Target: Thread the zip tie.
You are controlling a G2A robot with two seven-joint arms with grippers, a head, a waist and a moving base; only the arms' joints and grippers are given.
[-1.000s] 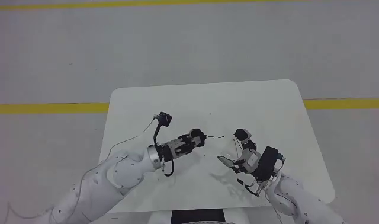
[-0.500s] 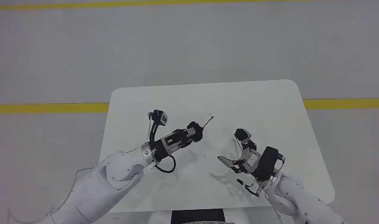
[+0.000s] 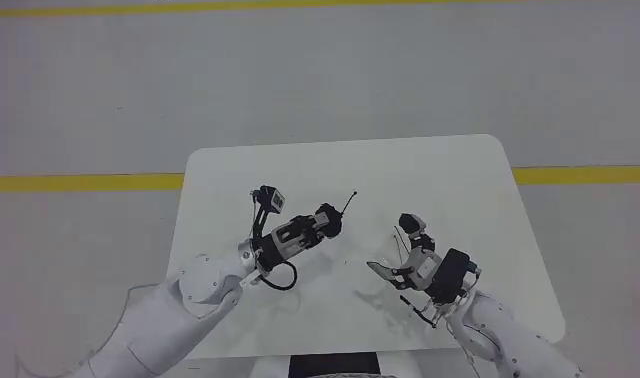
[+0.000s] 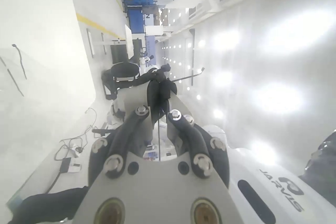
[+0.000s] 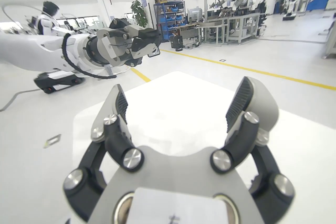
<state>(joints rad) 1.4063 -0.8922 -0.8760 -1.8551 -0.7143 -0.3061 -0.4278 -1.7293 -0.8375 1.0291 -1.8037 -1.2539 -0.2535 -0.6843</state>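
left pincer grips the zip tie in the air, right pincer open and empty

closest to you, toward the near right corner of the white table (image 3: 450,178), your right gripper (image 3: 393,246) hangs low over the top. its two ribbed fingers (image 5: 121,101) are spread wide apart with nothing between them, and in the right wrist view bare table top lies beyond the gap.

a little farther in and to the left, over the middle of the table, your left gripper (image 3: 325,220) is raised clear of the surface. it is clamped on the zip tie (image 3: 348,202), a thin black strap. in the left wrist view the dark fingertips (image 4: 155,91) press together on the strap, and a fine strand of it runs back between them toward the palm. the free end sticks out past the fingertips, slanting toward the far edge and a little to the right, and it ends in a small head. that end touches neither the table nor the right gripper. the two grippers are near each other but apart.

farther out, a yellow floor line (image 3: 90,182) runs up to the table's left and right edges. well beyond the far edge, a second yellow line (image 3: 300,2) crosses the grey floor.
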